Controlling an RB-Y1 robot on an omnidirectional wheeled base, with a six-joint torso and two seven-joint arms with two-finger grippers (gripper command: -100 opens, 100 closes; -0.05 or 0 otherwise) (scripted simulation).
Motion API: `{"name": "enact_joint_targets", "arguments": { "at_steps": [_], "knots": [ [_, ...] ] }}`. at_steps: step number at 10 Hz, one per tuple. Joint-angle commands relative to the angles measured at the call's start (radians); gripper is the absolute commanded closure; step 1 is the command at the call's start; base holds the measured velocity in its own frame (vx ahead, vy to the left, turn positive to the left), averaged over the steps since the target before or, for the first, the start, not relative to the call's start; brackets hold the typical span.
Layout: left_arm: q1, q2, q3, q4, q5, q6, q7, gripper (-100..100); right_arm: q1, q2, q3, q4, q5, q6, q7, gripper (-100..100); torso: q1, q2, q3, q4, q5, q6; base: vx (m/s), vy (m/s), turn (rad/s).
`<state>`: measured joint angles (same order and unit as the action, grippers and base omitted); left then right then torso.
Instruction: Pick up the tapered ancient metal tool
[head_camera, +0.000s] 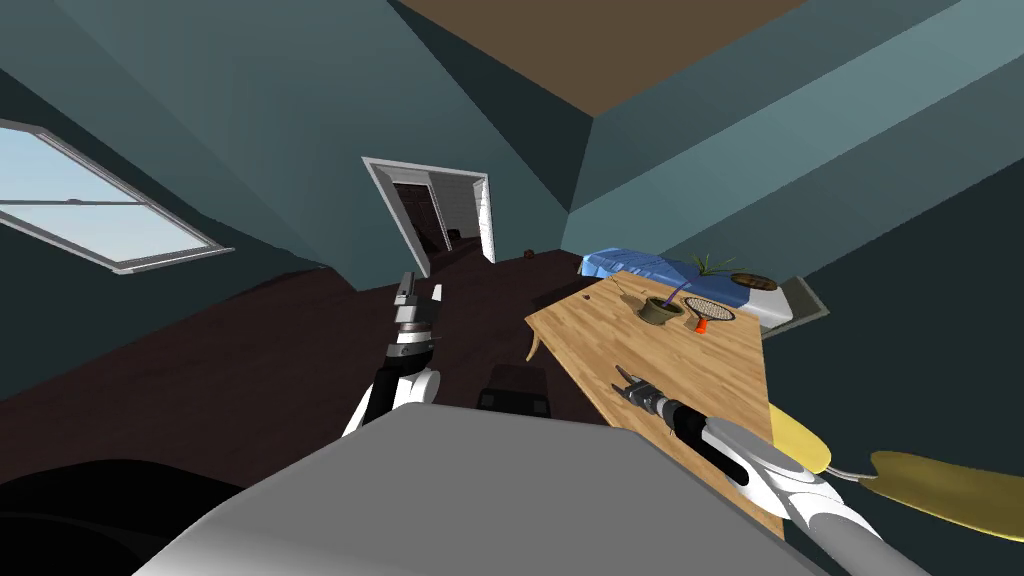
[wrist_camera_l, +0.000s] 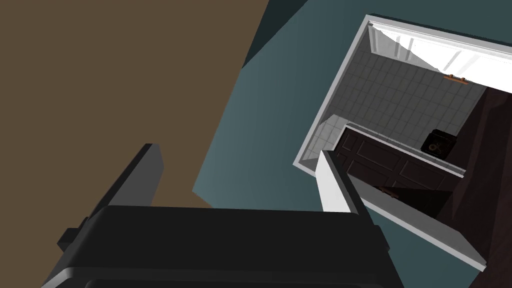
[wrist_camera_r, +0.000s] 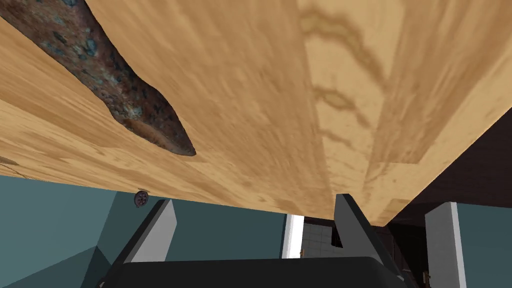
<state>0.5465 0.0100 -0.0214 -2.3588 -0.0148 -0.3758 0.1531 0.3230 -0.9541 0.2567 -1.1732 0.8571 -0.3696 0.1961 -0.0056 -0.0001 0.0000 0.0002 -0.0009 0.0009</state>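
The tapered tool (wrist_camera_r: 110, 85) is a rusty, pitted brown metal piece lying flat on the light wooden table (wrist_camera_r: 280, 100). Its narrow tip points toward my right gripper (wrist_camera_r: 252, 225), which is open and empty. The tool lies just beyond the fingers, off to one finger's side, and touches neither. In the head view my right gripper (head_camera: 625, 380) hovers low over the table's near part (head_camera: 690, 375). My left gripper (head_camera: 420, 290) is raised over the dark floor, away from the table. In its own wrist view the left gripper (wrist_camera_l: 235, 170) is open and empty.
Farther along the table stand a potted plant (head_camera: 657, 310), a racket-like object (head_camera: 708, 308) and a small orange item (head_camera: 700, 325). The dark thing left of the table's near edge is my own base. A yellow chair (head_camera: 800, 440) is at my right, a blue bed (head_camera: 640, 265) beyond the table.
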Motion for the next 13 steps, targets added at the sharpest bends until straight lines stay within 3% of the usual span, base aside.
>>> {"name": "enact_joint_targets", "arguments": {
  "at_steps": [1, 5, 8, 11, 12, 13],
  "knots": [
    [0.0, 0.0, 0.0, 0.0, 0.0, 0.0, 0.0, 0, -0.015, -0.01, 0.023, 0.05, 0.043, 0.013, 0.012, -100, 0.0, 0.0, 0.0, 0.0, 0.0, 0.0, -0.019, -0.07, 0.36],
    [0.0, 0.0, 0.0, 0.0, 0.0, 0.0, 0.0, 0, -0.036, -0.041, 0.059, 0.14, 0.105, 0.027, 0.019, -100, 0.004, 0.0, 0.0, 0.0, 0.001, 0.0, -0.013, -0.036, 0.172],
    [0.0, 0.0, 0.0, 0.0, 0.0, 0.0, 0.0, 0, -0.044, -0.055, 0.079, 0.178, 0.134, 0.033, 0.023, -100, 0.004, 0.0, 0.0, 0.0, 0.001, 0.001, -0.007, -0.027, 0.112],
    [0.0, 0.0, 0.0, 0.0, 0.0, 0.0, 0.0, 0, -0.047, -0.055, 0.087, 0.185, 0.141, 0.039, 0.019, -100, 0.004, -0.001, 0.0, 0.0, 0.001, 0.001, -0.002, -0.018, 0.048],
    [0.0, 0.0, 0.0, 0.0, 0.0, 0.0, 0.0, 0, -0.048, -0.054, 0.087, 0.188, 0.142, 0.037, 0.022, 0, 0.005, -0.001, 0.0, 0.0, 0.001, 0.001, 0.0, 0.0, 0.0],
    [0.0, 0.0, 0.0, 0.0, 0.0, 0.0, 0.0, 0, -0.054, -0.025, 0.092, 0.202, 0.142, 0.056, 0.036, -100, 0.005, -0.001, 0.0, 0.0, 0.001, 0.001, 0.017, -0.034, 0.066]
  ]
}}
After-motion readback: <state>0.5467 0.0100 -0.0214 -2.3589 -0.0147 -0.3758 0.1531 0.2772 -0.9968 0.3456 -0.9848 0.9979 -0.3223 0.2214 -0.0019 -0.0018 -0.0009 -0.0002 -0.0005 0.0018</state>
